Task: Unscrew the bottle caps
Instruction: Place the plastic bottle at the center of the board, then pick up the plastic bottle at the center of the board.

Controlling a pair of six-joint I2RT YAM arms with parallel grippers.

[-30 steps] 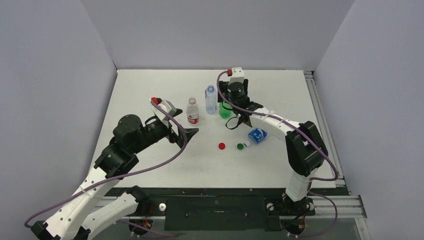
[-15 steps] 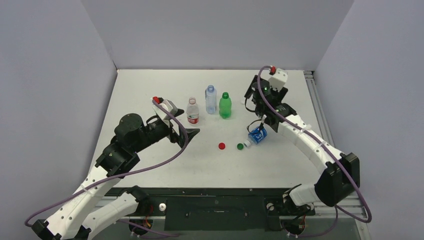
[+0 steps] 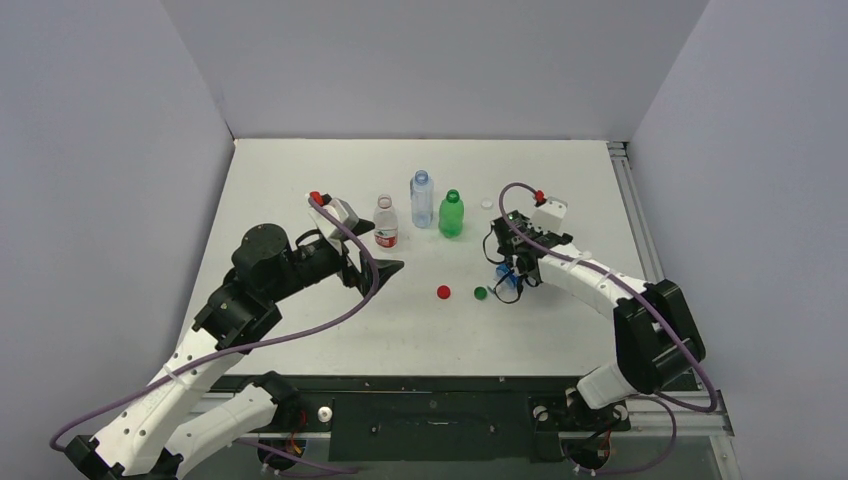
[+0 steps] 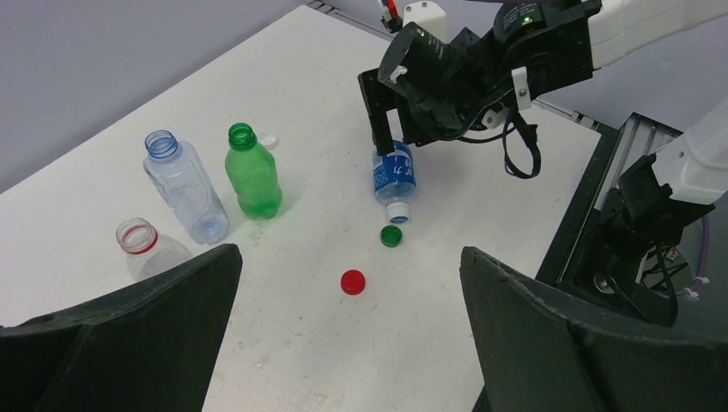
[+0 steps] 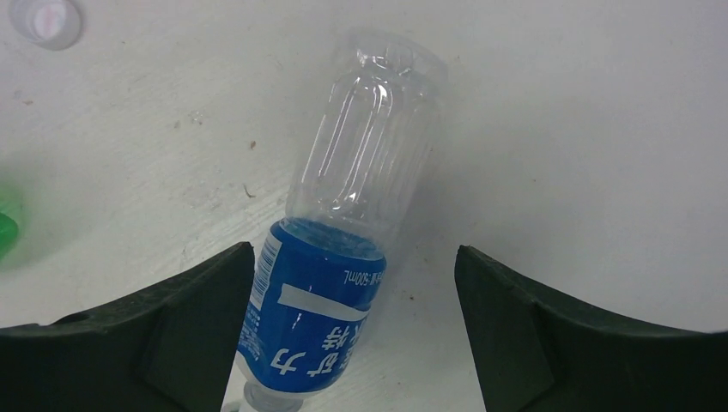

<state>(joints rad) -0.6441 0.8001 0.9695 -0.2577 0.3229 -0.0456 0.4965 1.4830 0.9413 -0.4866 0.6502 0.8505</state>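
Three uncapped bottles stand in a row at the back: red-labelled (image 3: pixel 385 224), clear ribbed (image 3: pixel 422 198) and green (image 3: pixel 451 214). The blue-labelled bottle (image 5: pixel 369 146) lies on its side, a whitish cap (image 4: pixel 396 211) on its neck. My right gripper (image 5: pixel 354 251) is open and straddles it, the label close to one finger. Loose caps lie on the table: red (image 3: pixel 443 292), green (image 3: pixel 480 293) and white (image 3: pixel 487 204). My left gripper (image 4: pixel 348 253) is open and empty, hovering short of the red cap (image 4: pixel 352 281).
Grey walls close in the white table (image 3: pixel 300 180) on three sides. A metal rail (image 3: pixel 640 230) runs along the right edge. The right arm's cable (image 4: pixel 519 150) loops beside the lying bottle.
My right arm left the green bottle, swung right, then came down over the lying blue-labelled bottle with its jaws wider. The left arm has barely moved.
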